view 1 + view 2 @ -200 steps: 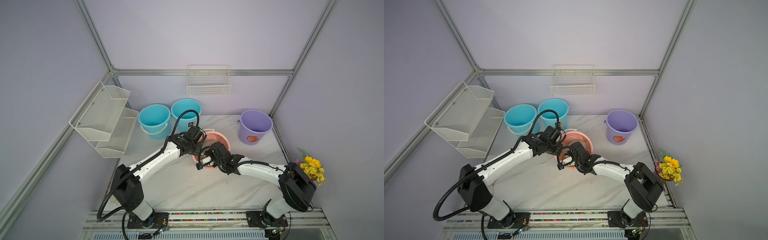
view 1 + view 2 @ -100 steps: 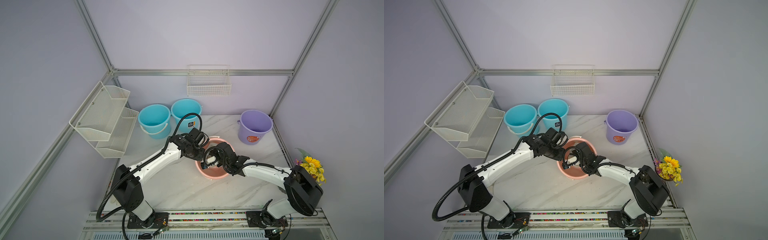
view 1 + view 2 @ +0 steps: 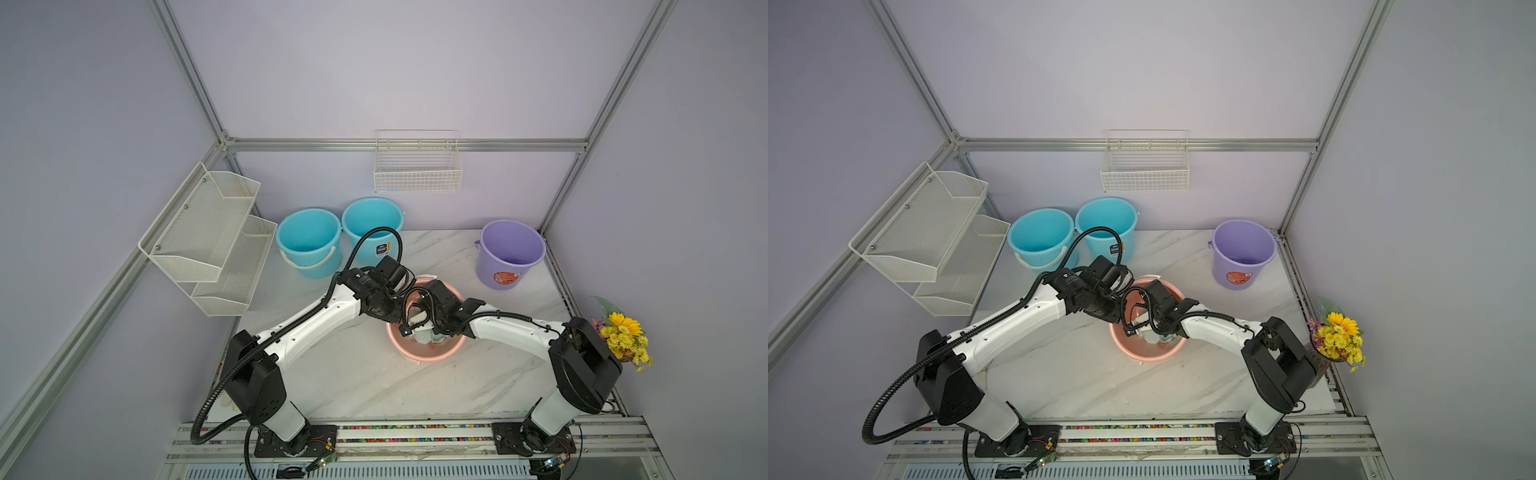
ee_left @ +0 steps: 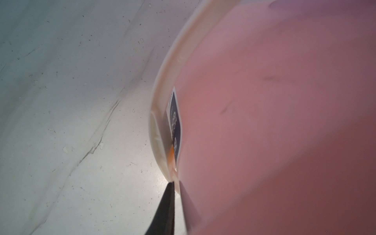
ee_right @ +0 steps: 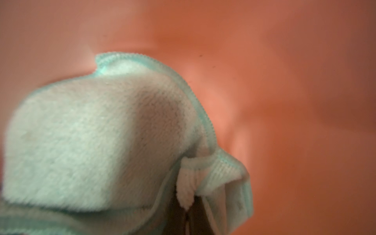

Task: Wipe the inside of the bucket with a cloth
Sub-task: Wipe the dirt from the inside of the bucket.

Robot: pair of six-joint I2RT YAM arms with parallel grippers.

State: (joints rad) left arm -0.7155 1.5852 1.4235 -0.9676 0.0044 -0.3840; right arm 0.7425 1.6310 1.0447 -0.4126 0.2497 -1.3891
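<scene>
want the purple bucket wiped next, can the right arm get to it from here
Probably yes. The right gripper, shut on the mint-green cloth, is down inside the pink bucket and must lift out first; after that only bare marble table separates it from the purple bucket.

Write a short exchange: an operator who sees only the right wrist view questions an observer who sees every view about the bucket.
Operator: I see only cloth against pink plastic. Is the bucket held?
Observer: Yes, the left gripper pinches its rim.
Operator: Are there other buckets nearby?
Observer: Two blue buckets and a purple bucket stand behind it, apart from it.
</scene>
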